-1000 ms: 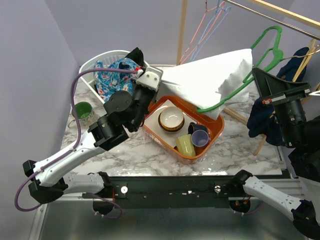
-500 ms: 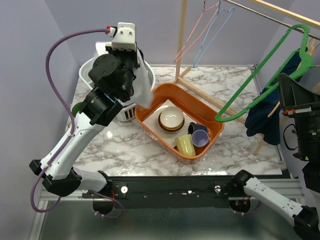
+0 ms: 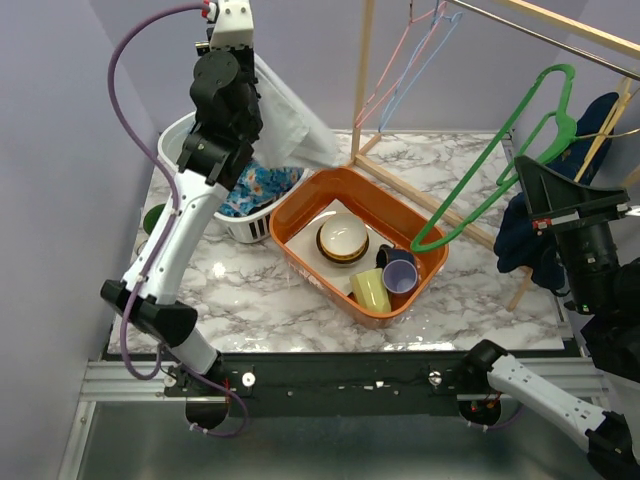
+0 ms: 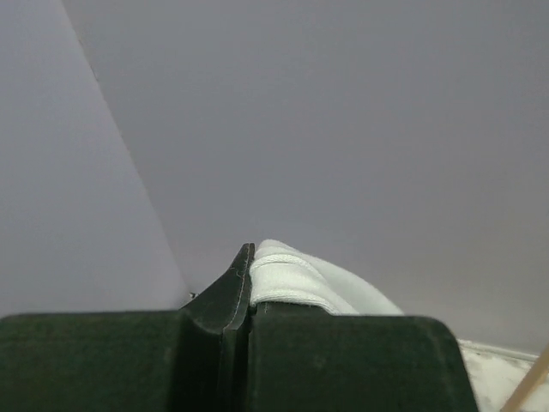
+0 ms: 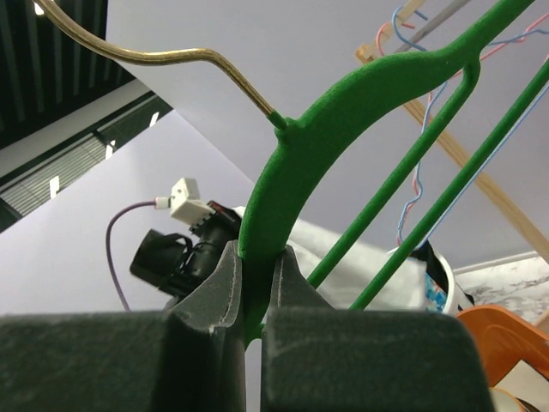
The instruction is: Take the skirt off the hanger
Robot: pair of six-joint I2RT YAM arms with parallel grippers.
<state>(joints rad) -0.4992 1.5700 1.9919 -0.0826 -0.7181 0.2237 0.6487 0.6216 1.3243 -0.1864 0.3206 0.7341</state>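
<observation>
The white skirt [image 3: 290, 125] is off the green hanger [image 3: 497, 138] and hangs from the left end effector [image 3: 252, 70]. That arm is raised high at the back-left corner, above the white laundry basket [image 3: 175, 135] that holds a floral garment [image 3: 255, 185]. In the left wrist view the jaws are closed on a folded white hem, which sticks up beside the fingers [image 4: 240, 287]. Holding the cloth high probably keeps its loose end clear of the basket rim and of the orange tub [image 3: 310, 260] of bowls and cups. The right end effector [image 3: 535, 175] is clamped on the neck of the hanger just below its brass hook. The bare frame slants down towards the tub, so the hanger is steadied while the cloth is drawn away. A second ago the skirt was stretched over the hanger between the two arms, low above the tub. Half a second ago it had slipped free and the left arm was bunched over the basket. Since then that arm has straightened upward and taken the skirt with it. The hanger has dropped back from its high position at the right edge, with its lower end nearer the tub. Judging by this, the removal itself is done, and only setting the skirt down remains.
</observation>
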